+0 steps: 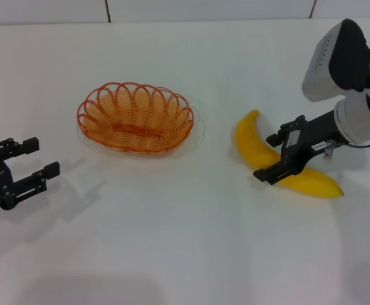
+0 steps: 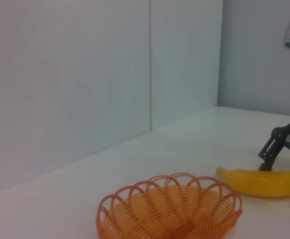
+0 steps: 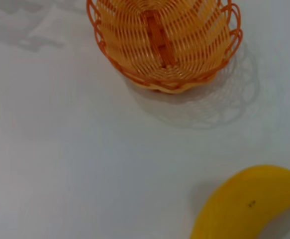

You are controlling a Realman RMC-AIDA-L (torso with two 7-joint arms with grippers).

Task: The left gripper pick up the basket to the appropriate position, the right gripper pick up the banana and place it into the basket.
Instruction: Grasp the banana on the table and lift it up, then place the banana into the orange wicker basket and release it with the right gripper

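Straddling the Banana While the Basket Waits

The right end effector (image 1: 278, 155), a black two-fingered claw on a black-and-silver arm, is seen in the head view set across the middle of the smooth, bright yellow curved banana (image 1: 261, 152). Its fingers are spread, one on each side of the fruit, and a closed pinch is not yet shown. The banana's long axis runs roughly crosswise to those fingers, which is judged to be the relation on which the coming grasp depends: closing across the narrow width should be favoured.

The shallow oval basket of looped orange wire (image 1: 136, 117) lies on the white bench (image 1: 172, 241), well apart from the right end effector, beyond the banana's far tip. The left end effector (image 1: 26, 166), a matching black claw, is held spread and empty near the basket's other side, not touching it. The banana is clearly nearer the right arm, the basket nearer the left.

The finger placement is given by the head and left wrist views. In the right wrist view, only one end of the banana (image 3: 244, 204) and the basket (image 3: 164, 45) beyond it are shown, with no fingers visible. From the left wrist view, the basket (image 2: 169, 209) is seen close ahead, empty.
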